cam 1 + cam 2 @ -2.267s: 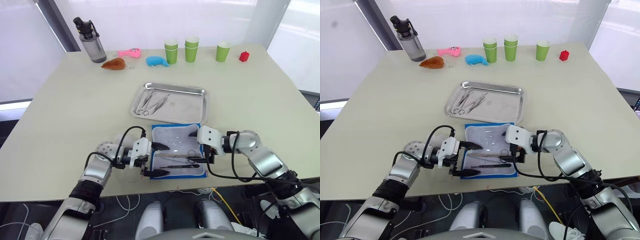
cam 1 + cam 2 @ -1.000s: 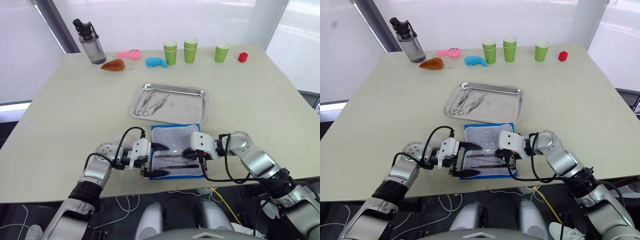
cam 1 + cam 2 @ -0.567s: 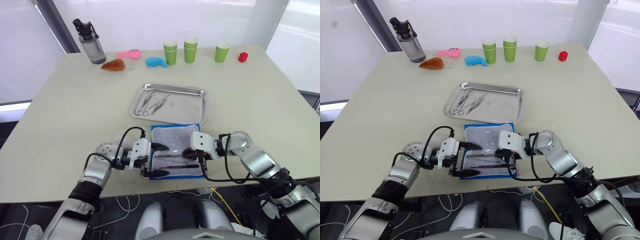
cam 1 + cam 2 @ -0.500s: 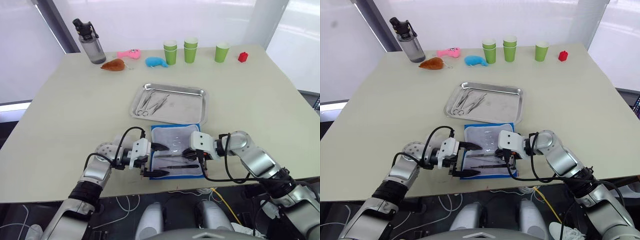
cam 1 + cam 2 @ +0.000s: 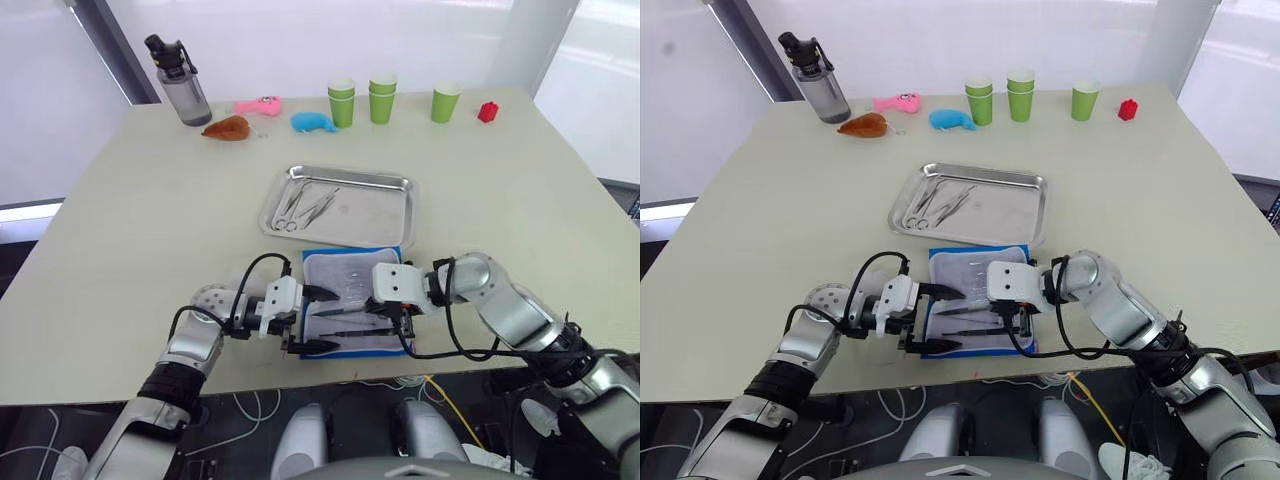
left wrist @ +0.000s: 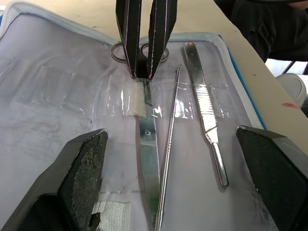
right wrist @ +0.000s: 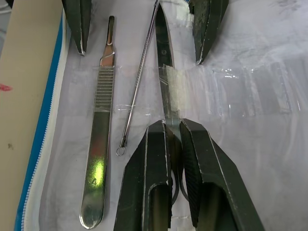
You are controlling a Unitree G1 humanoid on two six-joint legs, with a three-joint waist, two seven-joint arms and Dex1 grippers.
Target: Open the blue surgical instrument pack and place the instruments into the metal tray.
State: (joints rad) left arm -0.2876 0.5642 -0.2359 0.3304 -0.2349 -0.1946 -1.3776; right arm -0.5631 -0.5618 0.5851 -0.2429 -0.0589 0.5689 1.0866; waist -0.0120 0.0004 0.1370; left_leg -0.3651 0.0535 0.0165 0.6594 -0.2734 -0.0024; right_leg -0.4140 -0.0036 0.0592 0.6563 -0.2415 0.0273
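Note:
The blue surgical instrument pack [image 5: 350, 270] lies open and flat at the table's front edge, white lining up. Three instruments lie in its pockets: scissors [image 6: 147, 144], a thin probe [image 6: 168, 144] and a flat handle [image 6: 202, 101]. My right gripper [image 5: 390, 318] is over the pack's right half, shut on the scissors [image 7: 163, 57] just short of the ring handles. At the pack's left edge my left gripper [image 5: 318, 320] stands wide open, its fingers [image 6: 82, 178] either side of the three instruments and holding nothing. Beyond the pack, the metal tray [image 5: 375, 212] holds several instruments [image 5: 300, 205].
Along the far edge stand a water bottle [image 5: 178, 80], a brown toy [image 5: 230, 127], a pink toy [image 5: 258, 105], a blue whale toy [image 5: 312, 121], green cups [image 5: 382, 98] and a small red object [image 5: 487, 112]. Bare tabletop lies either side of the tray.
My right gripper has come in from the pack's right edge, leftward over the lining, onto the scissors. The left gripper has stayed where it was, open.

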